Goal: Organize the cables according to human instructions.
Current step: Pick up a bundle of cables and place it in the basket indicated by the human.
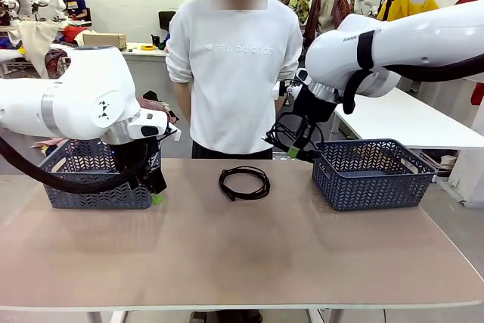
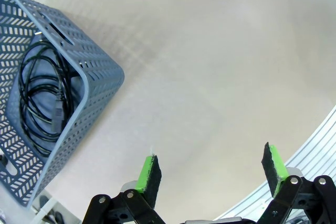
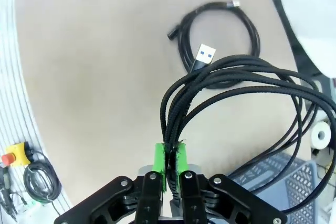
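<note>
Right claw [image 3: 169, 157] is clamped on a coiled cable [image 3: 170, 114] by the desk's [image 1: 242, 262] far edge, left claw [image 2: 212, 169] hangs wide open over its left side.

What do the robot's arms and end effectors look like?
Both arms are glossy white with rounded joints; the left arm and right arm each trail a thick black hose. The left end effector and right end effector are black linkages with green pads.

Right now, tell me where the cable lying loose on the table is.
In the front view, the coiled cable lies flat on the table at mid-width, between the left basket and the right basket, just in front of the person.
</note>
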`<state>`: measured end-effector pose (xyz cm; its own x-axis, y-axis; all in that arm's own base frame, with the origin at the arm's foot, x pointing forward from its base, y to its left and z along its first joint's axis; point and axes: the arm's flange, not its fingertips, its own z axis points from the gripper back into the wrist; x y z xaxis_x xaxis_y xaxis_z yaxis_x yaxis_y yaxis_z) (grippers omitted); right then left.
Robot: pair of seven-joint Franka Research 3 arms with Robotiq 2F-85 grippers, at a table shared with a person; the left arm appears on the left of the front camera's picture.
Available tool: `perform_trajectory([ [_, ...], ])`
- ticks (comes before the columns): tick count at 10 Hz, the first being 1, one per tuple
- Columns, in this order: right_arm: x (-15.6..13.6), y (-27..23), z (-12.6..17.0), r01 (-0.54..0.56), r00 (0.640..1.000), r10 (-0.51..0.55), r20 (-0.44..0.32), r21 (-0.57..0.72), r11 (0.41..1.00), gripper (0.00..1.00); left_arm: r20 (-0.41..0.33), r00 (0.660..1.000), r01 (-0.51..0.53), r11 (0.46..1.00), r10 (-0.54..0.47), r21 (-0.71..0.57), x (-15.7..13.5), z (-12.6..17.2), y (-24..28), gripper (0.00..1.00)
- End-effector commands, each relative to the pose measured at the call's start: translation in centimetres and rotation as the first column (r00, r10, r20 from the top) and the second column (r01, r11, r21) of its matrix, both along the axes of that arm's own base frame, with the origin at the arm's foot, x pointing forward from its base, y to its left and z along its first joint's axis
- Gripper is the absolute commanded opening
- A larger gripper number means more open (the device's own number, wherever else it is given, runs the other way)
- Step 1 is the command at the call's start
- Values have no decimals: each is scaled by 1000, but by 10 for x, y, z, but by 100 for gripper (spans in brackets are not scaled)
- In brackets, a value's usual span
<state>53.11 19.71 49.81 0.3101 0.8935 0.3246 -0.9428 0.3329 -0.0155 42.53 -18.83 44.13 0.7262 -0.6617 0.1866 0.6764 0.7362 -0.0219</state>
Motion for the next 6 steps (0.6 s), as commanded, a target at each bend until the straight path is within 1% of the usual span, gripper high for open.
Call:
perform_trajectory([
  [1,6,-8,12,-51,997,52,51,-24,998,0,-5,1000,-4,1000,4,3,0,3,1,100],
  [2,5,-12,17,-66,992,73,100,-73,995,0,-5,1000,-4,1000,4,3,0,3,1,100],
  [3,3,-20,18,-69,988,86,129,-126,990,0,-5,1000,-4,1000,4,3,0,3,1,100],
  [6,1,-47,8,-16,989,47,141,-211,977,0,-5,1000,-4,1000,4,3,0,3,1,100],
])
